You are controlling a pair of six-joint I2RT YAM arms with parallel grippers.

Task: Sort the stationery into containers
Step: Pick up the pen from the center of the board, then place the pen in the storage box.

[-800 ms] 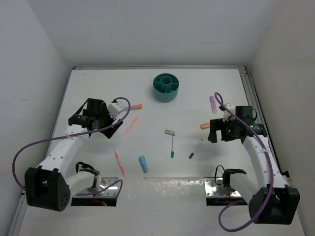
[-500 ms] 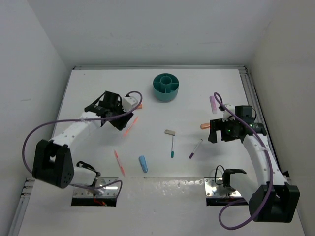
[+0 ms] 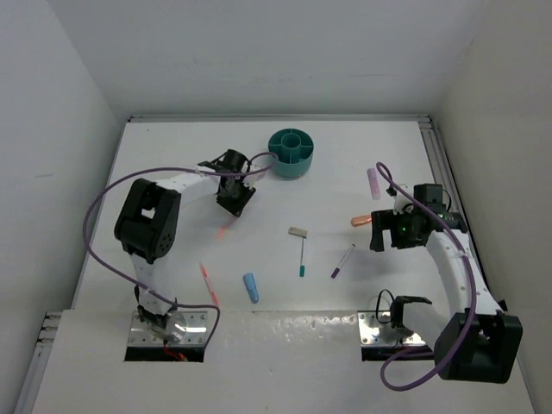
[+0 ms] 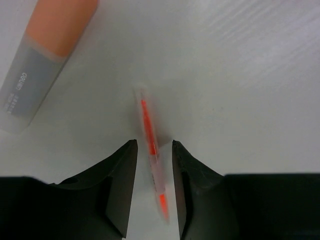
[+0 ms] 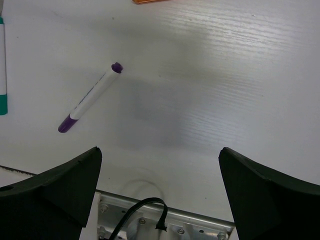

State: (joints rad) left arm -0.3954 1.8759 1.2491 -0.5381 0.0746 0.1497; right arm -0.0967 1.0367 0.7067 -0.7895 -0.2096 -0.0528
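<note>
Top view: you're watching the left arm swing in from the L side of the table [image 3: 362, 147] toward the centre. The left gripper [image 3: 235, 200] is now sitting near the teal cup [image 3: 291, 153], over the far end of a thin red pen [image 3: 223, 230]. The right gripper [image 3: 380, 231] isn't shifting at all, hanging spread wide w/ nothing in it. Nothing seems to be lying in the cup, so you're likely looking at the first pick of the sort. Left wrist: you're getting what the top cam is hiding. The jaws, drawn in from wide, are flanking the pen [image 4: 147, 120] w/ a sliver of table showing each side, so they're nearing it but not pinching (the pen is blurred, so take that as a best read). An orange cylinder [image 4: 47, 47] is lying just beyond, apart from the pen. Right wrist: you're seeing a purple-ended pen [image 5: 90, 97] lying untouched ahead of the wide-set fingers. The top cam is giving it only as a tiny stroke.
</note>
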